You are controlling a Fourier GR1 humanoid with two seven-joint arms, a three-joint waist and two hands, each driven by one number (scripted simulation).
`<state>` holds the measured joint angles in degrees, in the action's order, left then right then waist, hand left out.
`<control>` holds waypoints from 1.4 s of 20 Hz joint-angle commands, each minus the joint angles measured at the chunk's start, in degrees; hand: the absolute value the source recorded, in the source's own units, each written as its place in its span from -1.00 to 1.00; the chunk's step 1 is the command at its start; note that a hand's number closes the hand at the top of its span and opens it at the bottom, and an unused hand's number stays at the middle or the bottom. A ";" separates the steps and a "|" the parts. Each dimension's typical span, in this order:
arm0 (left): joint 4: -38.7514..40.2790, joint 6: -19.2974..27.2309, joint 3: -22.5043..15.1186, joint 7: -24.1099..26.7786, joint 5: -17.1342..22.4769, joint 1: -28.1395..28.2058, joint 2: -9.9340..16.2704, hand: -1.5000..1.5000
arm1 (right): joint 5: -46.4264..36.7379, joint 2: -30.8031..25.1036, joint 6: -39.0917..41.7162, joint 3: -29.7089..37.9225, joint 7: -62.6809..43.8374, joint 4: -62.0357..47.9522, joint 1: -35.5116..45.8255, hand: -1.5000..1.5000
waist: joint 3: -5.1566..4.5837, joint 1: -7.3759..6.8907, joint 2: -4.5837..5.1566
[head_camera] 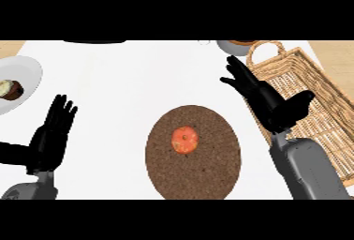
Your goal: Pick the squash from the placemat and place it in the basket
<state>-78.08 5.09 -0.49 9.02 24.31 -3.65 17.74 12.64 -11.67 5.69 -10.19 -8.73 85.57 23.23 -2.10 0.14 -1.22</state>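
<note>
White counter [124, 84]: squash [184, 140] is on brown placemat [194, 178], off-centre towards the back left. Small, rounded, likely smooth; to be grasped across its sides. Both hands, left hand [50, 136] and right hand [266, 96], are held flat-fingered, nothing held.

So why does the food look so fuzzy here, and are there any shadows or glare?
In the head view the squash is a soft orange blob with a pale patch, its edges smeared into the brown placemat; the basket weave reads more clearly. Lighting is flat: the white counter shows no distinct shadows under the right hand or left hand, and no glare.
</note>
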 commanded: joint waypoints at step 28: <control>2.00 5.97 -8.09 -17.99 -15.21 -7.85 7.78 0.00 | -44.11 -6.48 -35.00 -20.76 5.90 6.06 -28.73 -1.00 | 1.32 2.03 0.39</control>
<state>-75.72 10.68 -8.90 -7.82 9.27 -10.62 25.22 -26.49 -13.30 -35.96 -27.10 7.39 88.40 -3.14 -0.71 2.42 -0.75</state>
